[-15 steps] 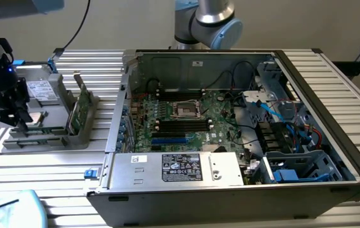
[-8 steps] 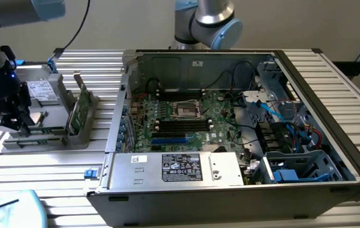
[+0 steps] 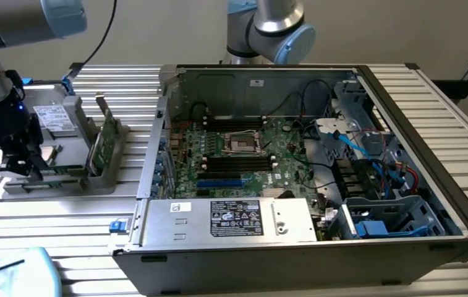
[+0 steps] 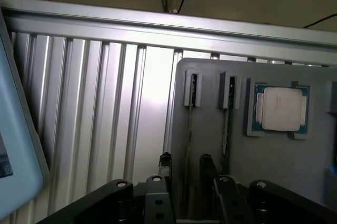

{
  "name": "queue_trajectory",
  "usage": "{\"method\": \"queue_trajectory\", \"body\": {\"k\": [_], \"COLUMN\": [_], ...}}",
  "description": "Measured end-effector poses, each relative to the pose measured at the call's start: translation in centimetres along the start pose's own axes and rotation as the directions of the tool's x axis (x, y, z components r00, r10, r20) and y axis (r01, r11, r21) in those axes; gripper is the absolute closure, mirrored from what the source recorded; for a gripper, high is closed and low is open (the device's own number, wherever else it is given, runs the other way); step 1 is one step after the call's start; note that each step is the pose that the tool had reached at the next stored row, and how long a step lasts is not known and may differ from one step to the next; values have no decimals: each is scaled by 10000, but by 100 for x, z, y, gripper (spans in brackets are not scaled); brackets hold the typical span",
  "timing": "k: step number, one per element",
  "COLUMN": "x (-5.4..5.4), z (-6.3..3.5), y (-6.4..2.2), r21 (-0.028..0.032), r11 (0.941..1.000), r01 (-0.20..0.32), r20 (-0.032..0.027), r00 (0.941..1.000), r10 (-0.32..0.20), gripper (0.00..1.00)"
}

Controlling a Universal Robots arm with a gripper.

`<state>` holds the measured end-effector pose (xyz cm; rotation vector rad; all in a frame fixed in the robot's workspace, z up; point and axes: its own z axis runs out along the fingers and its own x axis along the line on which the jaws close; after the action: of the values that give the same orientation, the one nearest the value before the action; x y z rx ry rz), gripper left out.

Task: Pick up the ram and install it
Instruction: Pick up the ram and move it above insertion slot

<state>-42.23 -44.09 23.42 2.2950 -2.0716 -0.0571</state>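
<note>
I see my claw [image 4: 185,161] with its fingers apart, one on each side of the thin ram [image 4: 189,129] standing on its edge in the grey holder [image 4: 295,171], so I think a straight, centred, gentle squeeze is best.

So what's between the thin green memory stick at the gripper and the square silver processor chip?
In the wrist view, a second thin stick stands edge-on in its own slot between the ram and the processor chip.
</note>
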Motion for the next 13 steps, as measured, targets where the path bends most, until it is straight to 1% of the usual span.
{"method": "queue_trajectory", "body": {"k": [8, 9, 10, 12, 13], "x": [20, 20, 21, 20, 20], "z": [146, 163, 174, 196, 209], "y": [5, 5, 5, 4, 4], "r21": [11, 14, 20, 41, 49], "r11": [10000, 10000, 9999, 9999, 9999], "r01": [82, 91, 100, 112, 115], "r20": [90, 116, 161, 277, 314], "r00": [9999, 9999, 9998, 9996, 9994], "r10": [-82, -91, -100, -113, -116], "gripper": [64, 64, 64, 64, 64]}}
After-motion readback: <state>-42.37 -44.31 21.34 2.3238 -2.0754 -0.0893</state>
